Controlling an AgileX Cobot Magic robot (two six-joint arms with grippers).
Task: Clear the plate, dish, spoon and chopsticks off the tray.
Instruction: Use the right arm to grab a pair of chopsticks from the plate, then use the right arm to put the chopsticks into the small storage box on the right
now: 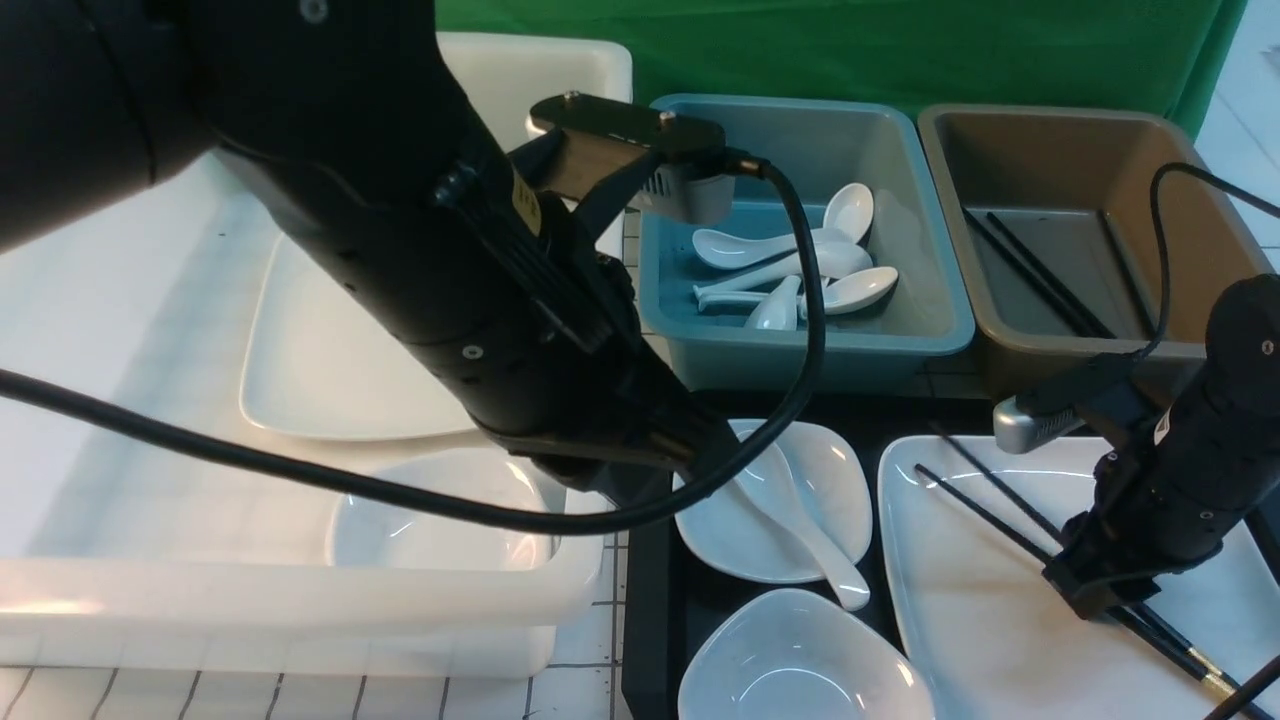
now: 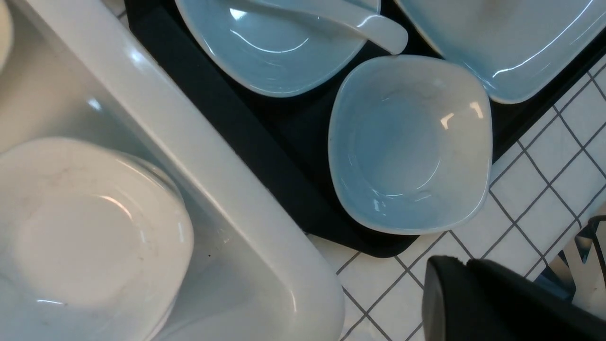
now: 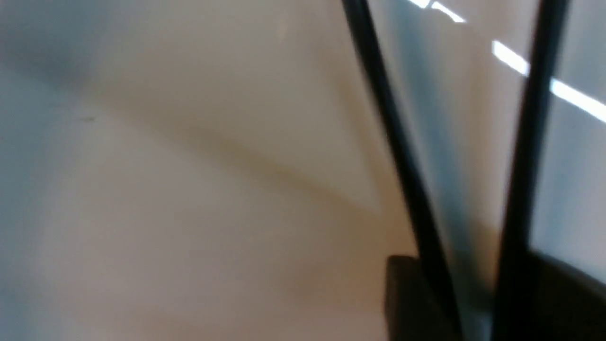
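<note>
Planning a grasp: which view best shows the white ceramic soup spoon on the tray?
Front view: the white ceramic spoon, its bowl partly hidden, lies in a small white dish. Left wrist shows only its handle; right wrist, nothing.

On your left sits a large white rectangular plastic bin (image 1: pixel 300 600). Inside it lies a wide white square ceramic platter (image 1: pixel 330 350) and, nearer you, a small white squarish bowl (image 1: pixel 430 530). Further back, in the middle, a teal plastic bin (image 1: pixel 800 350) holds a loose heap of white ceramic soup ladles (image 1: pixel 800 265). Just to its right, a brown plastic bin (image 1: pixel 1040 112) has thin black sticks (image 1: pixel 1040 275) lying on its floor. Behind both hangs a green cloth (image 1: pixel 800 50). Everything rests on a white tabletop with a dark grid (image 1: pixel 300 695).
</note>
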